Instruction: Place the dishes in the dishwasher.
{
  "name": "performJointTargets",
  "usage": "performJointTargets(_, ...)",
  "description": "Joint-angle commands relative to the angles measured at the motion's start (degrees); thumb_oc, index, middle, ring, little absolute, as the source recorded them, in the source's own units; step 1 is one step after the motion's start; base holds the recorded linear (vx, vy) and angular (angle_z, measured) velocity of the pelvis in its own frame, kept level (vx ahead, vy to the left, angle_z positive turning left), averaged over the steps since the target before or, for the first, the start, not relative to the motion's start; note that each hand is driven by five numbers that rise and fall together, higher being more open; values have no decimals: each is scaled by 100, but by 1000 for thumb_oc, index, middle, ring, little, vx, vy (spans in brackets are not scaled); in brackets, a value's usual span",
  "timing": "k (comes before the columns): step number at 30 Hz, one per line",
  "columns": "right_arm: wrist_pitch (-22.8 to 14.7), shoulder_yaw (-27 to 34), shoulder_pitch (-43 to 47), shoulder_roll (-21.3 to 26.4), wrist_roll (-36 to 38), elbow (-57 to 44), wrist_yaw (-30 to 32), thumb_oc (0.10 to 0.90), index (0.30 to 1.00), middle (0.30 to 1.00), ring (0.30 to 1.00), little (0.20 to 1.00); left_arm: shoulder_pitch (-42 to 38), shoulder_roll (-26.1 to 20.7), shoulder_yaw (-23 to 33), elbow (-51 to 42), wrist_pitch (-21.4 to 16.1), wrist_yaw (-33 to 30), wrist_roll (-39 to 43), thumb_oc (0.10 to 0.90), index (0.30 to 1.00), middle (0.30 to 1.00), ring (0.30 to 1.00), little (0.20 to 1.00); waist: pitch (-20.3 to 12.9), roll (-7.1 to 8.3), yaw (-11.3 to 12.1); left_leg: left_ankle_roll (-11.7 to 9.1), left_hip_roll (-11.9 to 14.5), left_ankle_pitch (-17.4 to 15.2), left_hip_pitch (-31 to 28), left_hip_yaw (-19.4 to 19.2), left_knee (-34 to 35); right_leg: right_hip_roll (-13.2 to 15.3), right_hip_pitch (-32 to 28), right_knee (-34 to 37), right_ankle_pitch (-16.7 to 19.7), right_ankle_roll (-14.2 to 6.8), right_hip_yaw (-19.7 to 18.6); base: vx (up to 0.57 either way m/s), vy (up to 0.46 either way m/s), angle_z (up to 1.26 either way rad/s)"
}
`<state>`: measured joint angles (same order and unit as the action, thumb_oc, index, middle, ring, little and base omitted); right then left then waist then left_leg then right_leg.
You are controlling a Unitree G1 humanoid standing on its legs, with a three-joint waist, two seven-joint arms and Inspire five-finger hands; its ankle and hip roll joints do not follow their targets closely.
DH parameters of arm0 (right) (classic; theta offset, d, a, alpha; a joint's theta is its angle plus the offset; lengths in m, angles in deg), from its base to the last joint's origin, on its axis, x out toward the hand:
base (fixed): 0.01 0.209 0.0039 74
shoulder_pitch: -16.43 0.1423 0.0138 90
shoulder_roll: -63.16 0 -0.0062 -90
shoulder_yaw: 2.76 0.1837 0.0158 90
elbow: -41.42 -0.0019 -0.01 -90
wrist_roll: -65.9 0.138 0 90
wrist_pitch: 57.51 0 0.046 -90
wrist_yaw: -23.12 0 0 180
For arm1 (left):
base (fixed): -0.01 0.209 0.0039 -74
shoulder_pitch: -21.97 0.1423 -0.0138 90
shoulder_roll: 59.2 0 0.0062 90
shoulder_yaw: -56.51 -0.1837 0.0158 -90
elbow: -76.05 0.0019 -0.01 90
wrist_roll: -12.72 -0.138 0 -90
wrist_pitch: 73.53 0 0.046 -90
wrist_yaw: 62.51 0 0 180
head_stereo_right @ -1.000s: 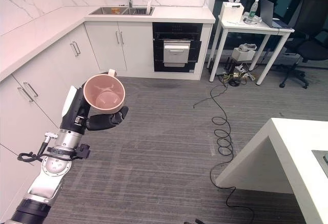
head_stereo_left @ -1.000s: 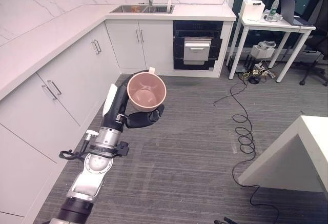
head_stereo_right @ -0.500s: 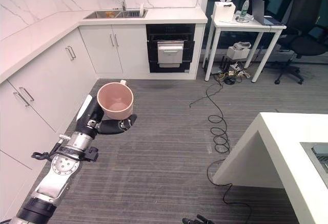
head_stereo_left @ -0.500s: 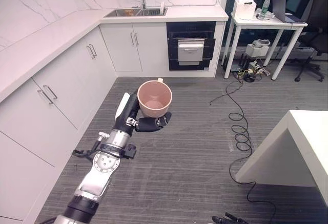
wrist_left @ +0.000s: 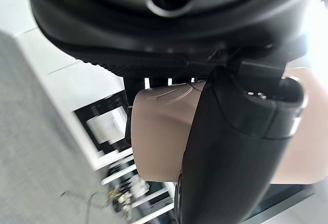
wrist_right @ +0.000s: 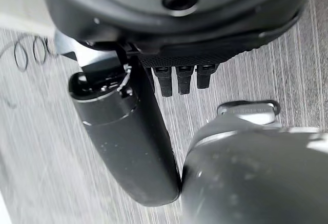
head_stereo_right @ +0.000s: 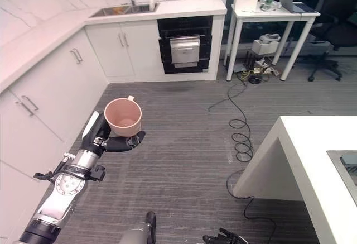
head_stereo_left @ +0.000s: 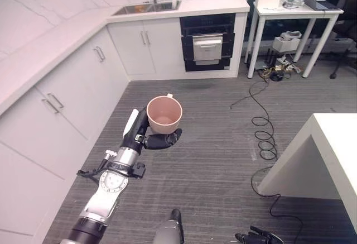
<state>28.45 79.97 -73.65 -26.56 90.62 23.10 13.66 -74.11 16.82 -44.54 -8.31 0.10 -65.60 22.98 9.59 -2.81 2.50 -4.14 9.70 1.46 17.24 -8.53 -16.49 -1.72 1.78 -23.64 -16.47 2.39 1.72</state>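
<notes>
A pink mug [head_stereo_left: 164,114] is held upright above the grey floor, its mouth facing up. My left hand [head_stereo_left: 152,139] is shut on it from the side, with the fingers curled round its wall; in the left wrist view the thumb [wrist_left: 230,157] lies across the mug's wall [wrist_left: 159,137]. A dark built-in appliance [head_stereo_left: 207,46] with a silver front panel sits under the far counter, well beyond the mug. My right hand [head_stereo_left: 261,236] hangs low near the floor with relaxed fingers and nothing in it; its thumb [wrist_right: 128,131] shows against the floor.
White cabinets [head_stereo_left: 67,87] run along the left under a pale counter with a sink [head_stereo_left: 145,8]. A white table corner [head_stereo_left: 334,143] juts in at the right. A small white table [head_stereo_left: 295,10] with a box and bottle stands at the back. Black cables [head_stereo_left: 265,138] trail over the floor.
The camera has moved, shifting the whole picture. My left hand still holds the mug, which now looks smaller and lower. My right hand's fingers have come into view at the bottom edge.
</notes>
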Motion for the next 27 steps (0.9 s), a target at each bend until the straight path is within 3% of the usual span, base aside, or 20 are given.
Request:
performJointTargets(1, -210, 53, -272, -100, -183, 33, 289, 800, 900, 900, 900, 900, -610, -39, 555, -641, -698, -299, -153, 400, 300, 300, 300, 300, -470, 95, 15, 167, -339, 13, -74, 72, -70, 576, -936, 645, 424, -720, 319, 252, 211, -9)
performJointTargets(3, -267, 114, -321, -141, -198, 48, 302, 800, 900, 900, 900, 900, -692, -50, 520, -661, -629, -253, -160, 400, 300, 300, 300, 300, -494, 105, -9, 283, -471, -92, -173, 72, -70, 630, -1098, 645, 583, -770, 408, 295, 231, -9)
performJointTargets(4, -369, 164, -356, -208, -209, 26, 362, 800, 900, 900, 900, 900, -817, -95, 456, -635, -565, -169, -95, 400, 300, 300, 300, 300, -533, 100, -99, 463, -642, -227, -334, 104, -70, 689, -1245, 645, 1351, -977, 503, 282, 243, 4)
performJointTargets(5, -425, 167, -380, -240, -133, -13, 408, 800, 900, 900, 900, 900, -877, -118, 398, -609, -567, -153, -74, 400, 300, 300, 300, 300, -508, 60, -163, 560, -707, -298, -437, 169, -70, 698, -1145, 282, 1723, -1109, 511, 248, 240, 19)
performJointTargets(7, -512, 187, -444, -288, 86, -131, 440, 800, 900, 900, 900, 900, -960, -138, 297, -565, -611, -137, -124, 400, 300, 300, 300, 300, -476, -3, -252, 702, -800, -418, -562, 258, -70, 716, -725, -629, 2083, -1230, 474, 141, 173, 39)
performJointTargets(10, -544, 205, -487, -337, 98, -290, 467, 800, 900, 900, 900, 900, -1029, -203, 238, -495, -584, -170, -231, 400, 300, 300, 300, 300, -433, -127, -349, 800, -803, -557, -810, 246, -70, 770, -185, -1739, 2419, -1249, 552, 210, 121, 52)
performJointTargets(11, -625, 168, -452, -350, 97, -304, 429, 800, 900, 900, 900, 900, -1013, -234, 209, -453, -637, -273, -250, 400, 300, 300, 300, 300, -377, -161, -455, 805, -841, -687, -1053, 228, -70, 627, 305, -1646, 2371, -1173, 686, 395, 8, -6)
performJointTargets(13, -648, 142, -437, -340, 94, -317, 407, 800, 900, 900, 900, 900, -1011, -258, 204, -482, -636, -313, -305, 400, 300, 300, 300, 300, -342, -109, -547, 808, -922, -780, -1160, 259, -70, 451, 430, -1314, 2305, -1152, 751, 274, -75, -19)
performJointTargets(14, -636, 138, -430, -308, 85, -355, 401, 800, 900, 900, 900, 900, -1022, -278, 189, -518, -627, -345, -378, 400, 300, 300, 300, 300, -323, -39, -610, 815, -1004, -834, -1223, 291, -70, 376, 530, -935, 2342, -1134, 731, 307, -146, 12)
performJointTargets(15, -605, 129, -456, -274, 99, -423, 404, 800, 900, 900, 900, 900, -1021, -303, 180, -598, -604, -412, -613, 400, 300, 300, 300, 300, -271, 81, -741, 817, -1139, -995, -1401, 394, -70, 392, 636, -108, 2467, -1118, 763, 400, -200, 15)
performJointTargets(17, -566, 141, -466, -232, 204, -454, 410, 800, 900, 900, 900, 900, -1006, -362, 186, -725, -530, -453, -838, 400, 300, 300, 300, 300, -190, 277, -902, 818, -1322, -1296, -1719, 486, -70, 654, 986, 645, 2658, -1169, 908, 449, -235, 22)
performJointTargets(19, -532, 235, -470, -235, 196, -426, 379, 800, 900, 900, 900, 900, -910, -459, 261, -807, -584, -406, -798, 400, 300, 300, 300, 300, -142, 440, -994, 820, -1442, -1652, -2037, 533, -70, 1009, 1529, 645, 2823, -1322, 928, 456, -255, 64)
performJointTargets(21, -561, 342, -502, -285, 125, -354, 346, 800, 900, 900, 900, 900, -762, -483, 363, -880, -689, -316, -840, 400, 300, 300, 300, 300, -167, 471, -994, 817, -1449, -1836, -2222, 540, -70, 1115, 1641, 645, 2797, -1345, 980, 464, -264, 22)
performJointTargets(22, -516, 367, -510, -279, 177, -256, 254, 800, 900, 900, 900, 900, -623, -454, 470, -969, -691, -266, -911, 400, 300, 300, 300, 300, -262, 444, -943, 786, -1424, -1860, -2403, 555, -70, 1071, 1466, 645, 2477, -1180, 1033, 385, -230, -1)
performJointTargets(24, -492, 363, -517, -262, 205, -180, 218, 800, 900, 900, 900, 900, -574, -415, 454, -980, -674, -296, -913, 400, 300, 300, 300, 300, -329, 384, -952, 731, -1362, -1792, -2548, 627, -70, 917, 1343, 645, 2319, -1047, 925, 440, -235, 11)
performJointTargets(26, -416, 255, -448, -204, 123, -192, 218, 800, 900, 900, 900, 900, -437, -324, 495, -1035, -607, -280, -758, 400, 300, 300, 300, 300, -419, 232, -885, 357, -1092, -627, -3025, 546, -70, 589, 946, 645, 1869, -707, 877, 462, -257, 16)
performJointTargets(27, -409, 247, -440, -202, 106, -197, 210, 800, 900, 900, 900, 900, -430, -322, 502, -1040, -604, -277, -757, 400, 300, 300, 300, 300, -418, 259, -884, 339, -1113, -544, -3015, 546, -70, 610, 942, 645, 1874, -690, 873, 281, -214, -5)
